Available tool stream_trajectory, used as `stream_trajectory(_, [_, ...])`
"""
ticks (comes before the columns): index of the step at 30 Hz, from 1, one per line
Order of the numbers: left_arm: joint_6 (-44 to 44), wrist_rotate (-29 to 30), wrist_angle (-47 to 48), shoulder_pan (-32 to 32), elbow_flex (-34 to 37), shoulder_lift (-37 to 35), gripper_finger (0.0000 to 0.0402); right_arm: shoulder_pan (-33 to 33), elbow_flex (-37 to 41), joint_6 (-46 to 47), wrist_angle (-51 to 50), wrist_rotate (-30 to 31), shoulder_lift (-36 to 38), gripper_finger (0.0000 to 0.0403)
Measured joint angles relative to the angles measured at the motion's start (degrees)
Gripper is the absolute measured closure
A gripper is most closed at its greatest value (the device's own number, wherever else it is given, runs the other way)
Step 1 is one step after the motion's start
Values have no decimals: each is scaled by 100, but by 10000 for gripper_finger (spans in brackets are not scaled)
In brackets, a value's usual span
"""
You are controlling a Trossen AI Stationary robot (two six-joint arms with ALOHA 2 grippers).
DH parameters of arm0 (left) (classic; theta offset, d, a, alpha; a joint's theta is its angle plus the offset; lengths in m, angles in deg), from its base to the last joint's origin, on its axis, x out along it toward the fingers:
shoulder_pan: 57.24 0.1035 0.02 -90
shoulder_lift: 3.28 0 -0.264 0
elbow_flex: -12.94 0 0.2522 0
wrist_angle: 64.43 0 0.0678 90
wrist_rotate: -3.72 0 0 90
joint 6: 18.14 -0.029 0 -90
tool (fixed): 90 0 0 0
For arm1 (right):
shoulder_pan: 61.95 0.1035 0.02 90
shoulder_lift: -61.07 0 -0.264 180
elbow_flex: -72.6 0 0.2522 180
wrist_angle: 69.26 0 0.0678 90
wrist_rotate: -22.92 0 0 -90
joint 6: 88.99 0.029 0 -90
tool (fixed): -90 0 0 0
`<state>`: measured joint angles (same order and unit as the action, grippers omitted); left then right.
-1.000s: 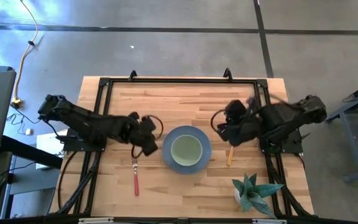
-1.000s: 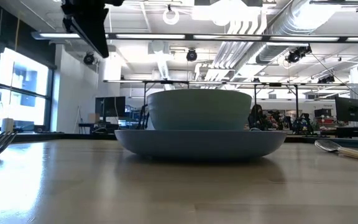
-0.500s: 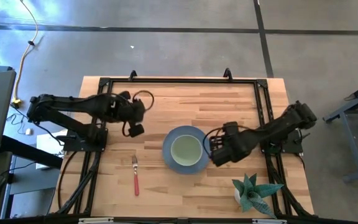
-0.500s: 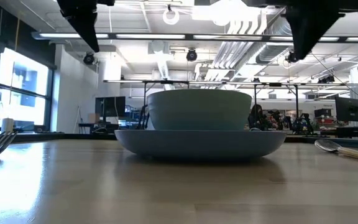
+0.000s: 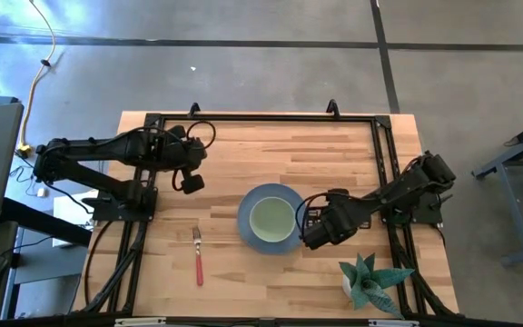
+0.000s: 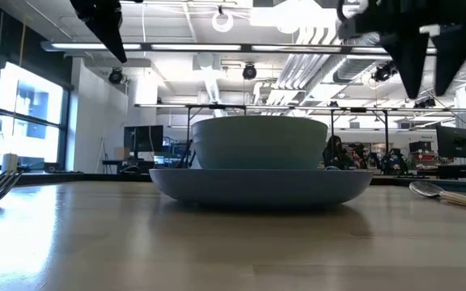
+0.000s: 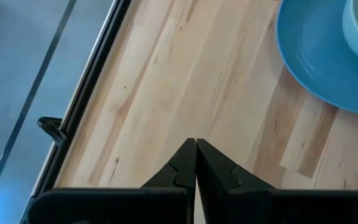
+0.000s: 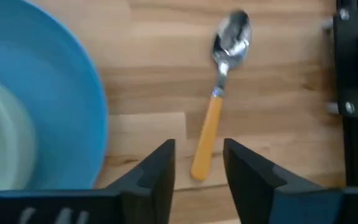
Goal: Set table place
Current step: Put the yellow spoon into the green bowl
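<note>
On the table (image 5: pixel 271 145) a pale green bowl (image 5: pixel 272 218) sits in the round blue-grey plate (image 5: pixel 247 225). A red-handled fork (image 5: pixel 198 257) lies left of the plate. An orange-handled spoon (image 8: pixel 211 130) lies flat to the plate's right, hidden in the high view. My right gripper (image 8: pixel 197 167) hangs over the spoon, open, one finger on either side of the handle's near end. My left gripper (image 5: pixel 189 182) is shut above bare wood, beyond the fork and left of the plate (image 7: pixel 316 62).
A spiky teal-green potted plant (image 5: pixel 370 280) stands at the near right corner, close to my right arm. The black rail frame (image 5: pixel 261 118) runs round the table top. Bare wood lies between the plate and the far rail.
My left gripper has risen from over bare wood beyond the fork and drawn back toward the table's far left, still shut. My right gripper has swung toward the near edge and down over the spoon, then opened. Fork, spoon, plate and bowl have stayed put.
</note>
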<state>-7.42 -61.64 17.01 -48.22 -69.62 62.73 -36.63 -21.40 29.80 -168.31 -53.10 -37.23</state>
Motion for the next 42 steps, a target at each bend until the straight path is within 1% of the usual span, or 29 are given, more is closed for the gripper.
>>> stream_trajectory(3, [0, -2, -5, -2, 0, 0, 401, 29, 382, 234, 243, -332, 2, 253])
stream_trajectory(7, [0, 0, -12, -1, 0, 0, 401, 95, 946, 448, 924, -525, -2, 235])
stream_trajectory(11, [0, -2, -17, -3, 0, 0, 401, 64, 1540, 465, 1637, -549, 0, 232])
stream_trajectory(18, [2, -2, -19, -1, 0, 0, 401, -122, 2480, 466, 2606, -840, 17, 232])
stream_trajectory(23, [4, -3, -39, -1, 0, 1, 401, -308, 3014, 338, 3436, -874, 90, 233])
stream_trajectory(27, [7, -83, -60, -1, 0, 3, 401, -416, 3249, 231, 3735, -919, 125, 235])
stream_trajectory(29, [7, -103, -70, -1, 0, 3, 401, -451, 3253, 114, 3735, -973, 142, 244])
stream_trajectory(31, [7, -107, -85, -1, 0, 5, 401, -468, 3267, 41, 3758, -1001, 192, 268])
stream_trajectory(33, [7, -107, -130, -1, 0, 5, 401, -468, 3293, -41, 3757, -997, 259, 304])
stream_trajectory(36, [5, -107, -192, -1, 0, 5, 401, -470, 3299, -75, 3700, -978, 328, 372])
stream_trajectory(37, [6, -107, -192, -1, 0, 5, 401, -470, 3299, -76, 3694, -960, 328, 382])
stream_trajectory(41, [7, -107, -192, -1, 0, 5, 401, -470, 3299, -78, 3685, -973, 328, 378])
stream_trajectory(42, [7, -107, -192, -1, 0, 5, 401, -470, 3296, -90, 3677, -973, 330, 384])
